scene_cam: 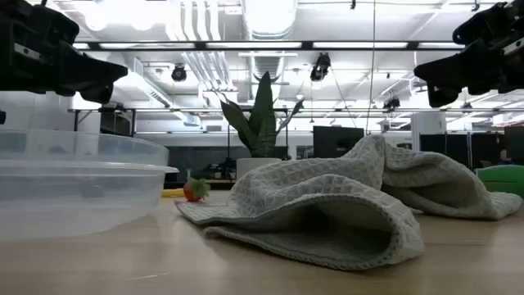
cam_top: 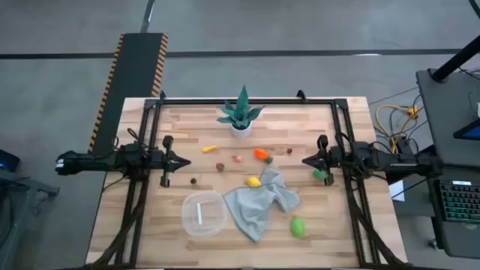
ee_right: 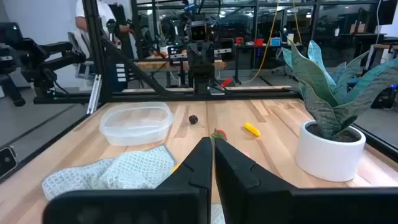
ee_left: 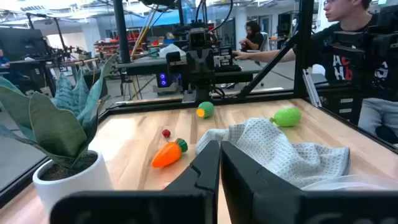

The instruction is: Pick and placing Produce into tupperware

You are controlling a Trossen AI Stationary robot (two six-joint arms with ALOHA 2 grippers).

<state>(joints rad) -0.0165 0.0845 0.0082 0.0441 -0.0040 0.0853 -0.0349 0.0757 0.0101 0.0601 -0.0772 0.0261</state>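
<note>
From above, the left gripper and the right gripper are hanging at the two sides of the table, both pinched closed and holding nothing. The tupperware is sitting near the front edge, touching a grey cloth. The produce is lying scattered between the grippers, and a plant is standing at the back.

From table height, the cloth is blocking most of the table, and a red piece is peeking out beside the tub.

The left wrist view is showing closed fingers, an orange carrot and the cloth.

The right wrist view is showing closed fingers, the tub lying empty, and the plant.
</note>
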